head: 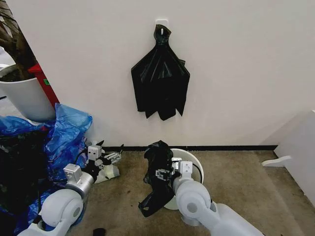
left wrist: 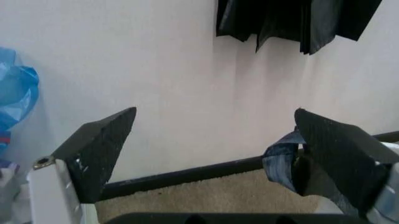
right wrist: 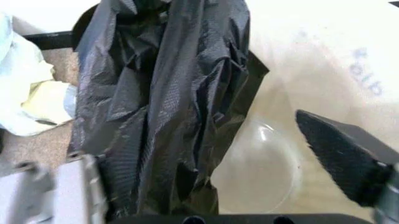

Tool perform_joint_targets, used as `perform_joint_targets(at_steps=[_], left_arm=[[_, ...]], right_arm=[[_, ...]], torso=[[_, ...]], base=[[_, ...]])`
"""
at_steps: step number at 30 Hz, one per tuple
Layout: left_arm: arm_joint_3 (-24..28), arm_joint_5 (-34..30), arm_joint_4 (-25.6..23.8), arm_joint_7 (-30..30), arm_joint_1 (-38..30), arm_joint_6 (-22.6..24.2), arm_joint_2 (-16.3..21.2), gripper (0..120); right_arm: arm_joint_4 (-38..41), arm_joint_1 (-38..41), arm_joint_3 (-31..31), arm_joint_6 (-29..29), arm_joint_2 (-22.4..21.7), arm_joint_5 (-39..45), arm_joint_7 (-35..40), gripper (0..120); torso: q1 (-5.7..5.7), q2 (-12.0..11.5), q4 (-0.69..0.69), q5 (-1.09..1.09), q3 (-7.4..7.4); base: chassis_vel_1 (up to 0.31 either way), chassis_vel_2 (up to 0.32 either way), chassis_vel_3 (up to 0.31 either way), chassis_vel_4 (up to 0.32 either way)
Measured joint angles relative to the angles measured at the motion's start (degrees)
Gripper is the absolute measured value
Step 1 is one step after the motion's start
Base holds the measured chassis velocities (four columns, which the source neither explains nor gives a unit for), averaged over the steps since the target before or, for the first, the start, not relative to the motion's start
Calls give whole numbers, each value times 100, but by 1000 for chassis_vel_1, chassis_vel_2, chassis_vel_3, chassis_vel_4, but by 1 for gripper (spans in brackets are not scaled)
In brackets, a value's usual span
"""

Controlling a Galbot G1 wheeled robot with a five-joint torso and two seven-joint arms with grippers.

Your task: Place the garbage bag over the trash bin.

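The thin, glossy black plastic garbage bag [head: 157, 174] hangs crumpled over the near-left part of the rolled rim of the round cream-white plastic trash bin [head: 189, 162], which stands on the brown carpeted floor [head: 236, 187] close to the white wall [head: 236, 73]. Most of the film trails down the outside of the bin toward the floor; the mouth of the bin is largely uncovered. The right hand [head: 166, 173] sits at the rim against the bag. In the right wrist view its fingers [right wrist: 339, 154] stand wide apart, the bag [right wrist: 162, 107] draped by one of them and the bin's pale interior [right wrist: 268, 158] between; whether the film is pinched anywhere cannot be told. The left hand [head: 109, 158] is held raised to the left of the bin, apart from the bag, its fingers [left wrist: 100, 149] spread wide on nothing.

The step in hand appears to be spreading the bag's mouth around the rim. To do it well, a single layer of the edge should probably be taken rather than the bunched folds, and the opposite edge carried across to the far rim while the bin is kept from tipping. The fan-shaped bunch of black bags [head: 160, 83] on the wall hook plays no part.
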Motion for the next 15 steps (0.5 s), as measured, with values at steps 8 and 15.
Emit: perform_joint_targets(at_steps=[8, 15], left_arm=[[15, -7, 25, 20, -22, -38, -2, 100], [52, -7, 83, 22, -93, -59, -17, 100]], right_arm=[[-1, -29, 87, 2, -94, 0, -14, 56], [-126, -45, 150, 16, -25, 10, -203, 29]], torso=[[0, 0, 0, 0, 0], [0, 0, 0, 0, 0]], base=[[0, 0, 0, 0], [0, 0, 0, 0]])
